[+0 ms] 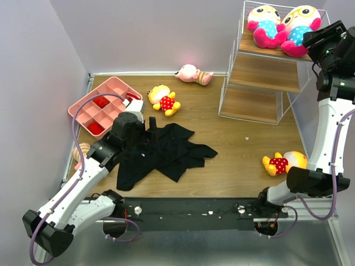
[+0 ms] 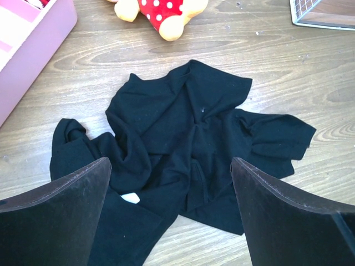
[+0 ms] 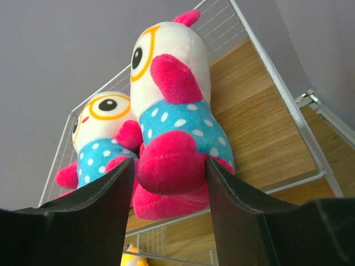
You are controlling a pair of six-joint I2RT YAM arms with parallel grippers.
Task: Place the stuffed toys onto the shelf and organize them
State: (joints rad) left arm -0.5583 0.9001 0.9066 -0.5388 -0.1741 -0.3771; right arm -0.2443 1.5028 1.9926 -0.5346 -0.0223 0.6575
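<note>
The shelf [image 1: 260,105] stands at the back right. Two blue dotted dolls lie on its top board, one on the left [image 1: 265,25] and one on the right [image 1: 299,27]. My right gripper [image 1: 312,40] is up at that tier. In the right wrist view its jaws [image 3: 169,166] are partly open around the pink foot of the right doll [image 3: 177,100], beside the left doll [image 3: 100,138]. Yellow dolls lie at the back [image 1: 163,100] and front right [image 1: 285,162]. A pink striped doll [image 1: 194,73] lies by the back wall. Another [image 1: 82,151] is half hidden behind my left arm. My left gripper [image 1: 151,126] is open and empty.
A black cloth garment [image 1: 163,149] lies crumpled mid-table, directly under my left gripper [image 2: 171,166]. A pink compartment tray [image 1: 105,108] sits at the back left. The shelf's two lower boards are bare. Walls close in the table's left, back and right sides.
</note>
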